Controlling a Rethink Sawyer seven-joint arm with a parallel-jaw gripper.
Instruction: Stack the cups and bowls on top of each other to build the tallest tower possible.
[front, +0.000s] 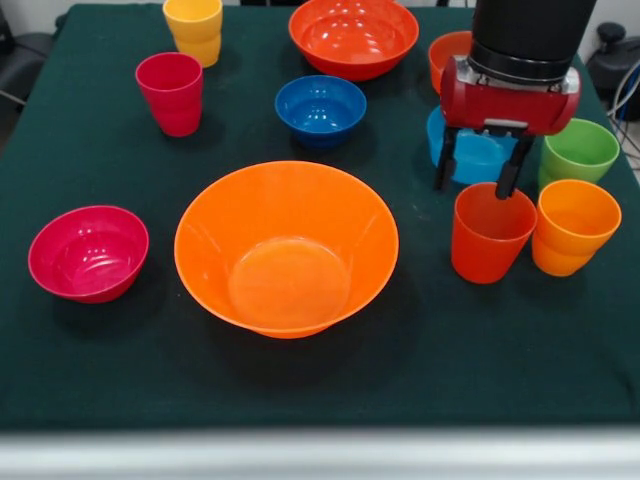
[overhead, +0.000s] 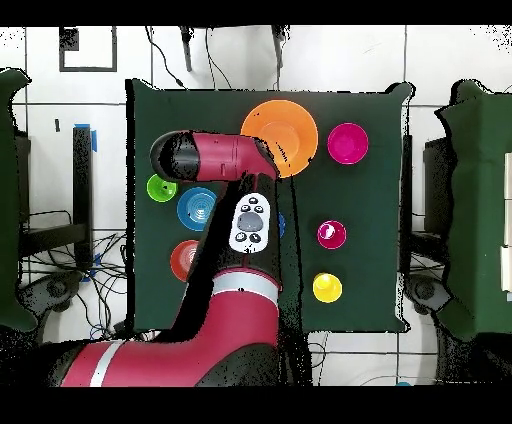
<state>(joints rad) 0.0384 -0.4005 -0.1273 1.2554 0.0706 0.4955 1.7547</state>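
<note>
My gripper (front: 478, 178) is open and empty. It hangs at the right, in front of the light blue bowl (front: 470, 158) and just behind the red-orange cup (front: 490, 232); one fingertip (front: 511, 185) is near that cup's far rim. The orange cup (front: 573, 225) and green cup (front: 578, 152) stand to its right. The widest orange bowl (front: 286, 250) sits upright at the centre. The magenta bowl (front: 88, 252), crimson cup (front: 170, 93), yellow cup (front: 193, 28), dark blue bowl (front: 320, 108) and large red-orange bowl (front: 353, 36) each stand alone. No tower stands.
A small orange-red bowl (front: 445, 55) is partly hidden behind the gripper's body. Everything rests on a dark green cloth (front: 120, 350). In the overhead view the arm (overhead: 225, 160) covers the orange and red-orange cups and most of the dark blue bowl; the orange bowl (overhead: 290, 130) shows.
</note>
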